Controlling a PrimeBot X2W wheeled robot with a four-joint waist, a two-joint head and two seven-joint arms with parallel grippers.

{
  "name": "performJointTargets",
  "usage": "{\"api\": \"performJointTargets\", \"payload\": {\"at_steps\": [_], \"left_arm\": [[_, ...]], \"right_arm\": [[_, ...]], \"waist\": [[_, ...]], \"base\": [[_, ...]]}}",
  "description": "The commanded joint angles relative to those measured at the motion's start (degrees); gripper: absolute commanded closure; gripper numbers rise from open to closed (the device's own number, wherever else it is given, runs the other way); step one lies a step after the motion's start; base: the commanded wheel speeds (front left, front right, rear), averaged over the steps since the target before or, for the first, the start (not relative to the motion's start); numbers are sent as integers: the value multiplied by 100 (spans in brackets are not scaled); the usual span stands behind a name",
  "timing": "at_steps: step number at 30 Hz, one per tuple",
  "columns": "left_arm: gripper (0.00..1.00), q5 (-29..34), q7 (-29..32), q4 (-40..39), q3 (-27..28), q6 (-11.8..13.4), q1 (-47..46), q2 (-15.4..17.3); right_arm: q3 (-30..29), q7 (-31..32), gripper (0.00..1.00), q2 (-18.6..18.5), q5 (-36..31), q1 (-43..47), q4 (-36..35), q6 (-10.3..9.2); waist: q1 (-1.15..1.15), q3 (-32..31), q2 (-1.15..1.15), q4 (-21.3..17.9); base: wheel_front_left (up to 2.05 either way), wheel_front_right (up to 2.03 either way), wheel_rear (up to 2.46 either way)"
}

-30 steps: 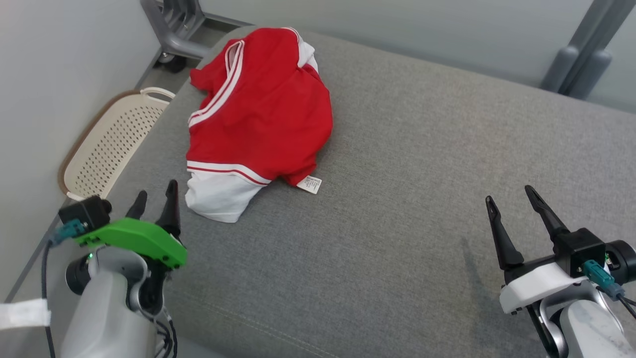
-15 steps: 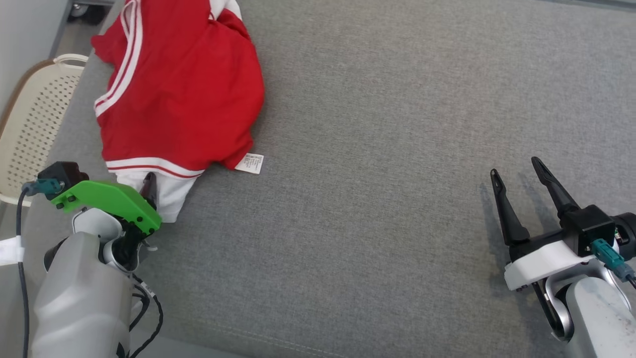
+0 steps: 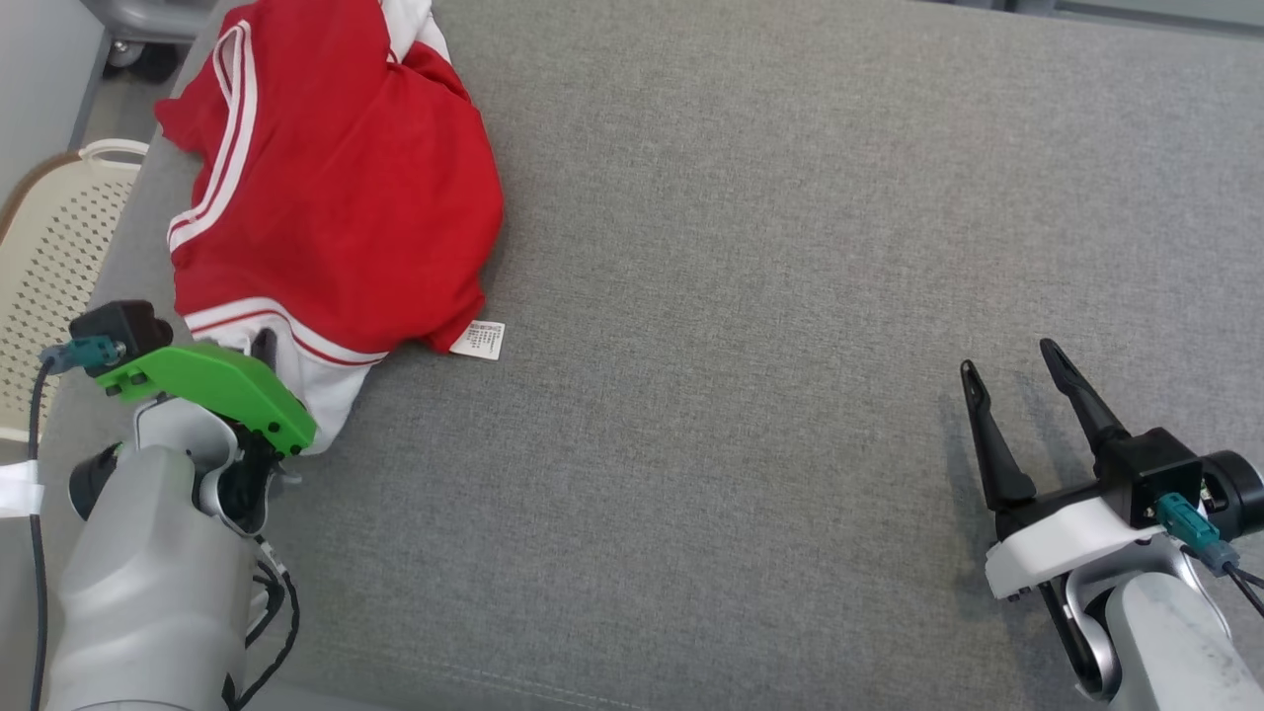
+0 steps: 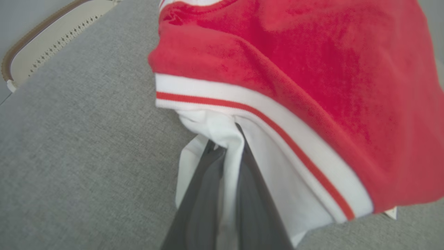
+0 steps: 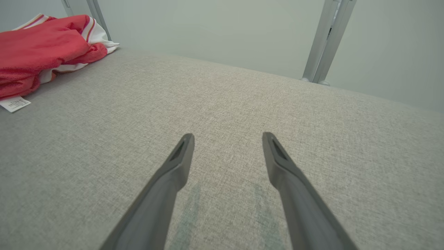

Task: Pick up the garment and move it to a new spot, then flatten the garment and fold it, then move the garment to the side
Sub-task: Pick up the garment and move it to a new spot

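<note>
Here our left fingers [image 4: 203,198] are pinched tight on a white fold [image 4: 208,121] of the red-and-white jersey [image 3: 336,188], at its near-left corner. We judge the jersey light, soft and limp, so it would sag and trail from this single pinch. A second hold further along the striped edge should spread it better. It lies bunched at the far left of the grey upholstered surface [image 3: 741,296], its care label [image 3: 479,339] on the near side. Our right fingers [image 5: 173,180] stand wide apart and empty, well to the right.
</note>
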Motion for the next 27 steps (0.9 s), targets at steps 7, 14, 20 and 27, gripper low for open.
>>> {"api": "performJointTargets", "payload": {"at_steps": [7, 14, 20, 27], "left_arm": [[100, 380, -330, -991, -342, -4, -129, 115], [100, 849, 294, -2952, -955, 152, -276, 39], [100, 1016, 1178, -4368, -1490, 279, -348, -167], [100, 1164, 1752, -4749, -2316, 243, -257, -529]], "right_arm": [[19, -19, 0, 200, 68, 308, 86, 0], [102, -19, 0, 376, 111, 367, 91, 0], [128, -19, 0, 505, 144, 248, 66, 0], [71, -19, 0, 632, 190, 124, 63, 0]], "waist": [[0, -712, 0, 22], [0, -1087, 0, -364], [0, -1076, 0, -981], [0, -849, 0, -1862]], "base": [[0, 0, 0], [0, 0, 0], [0, 0, 0], [0, 0, 0]]}}
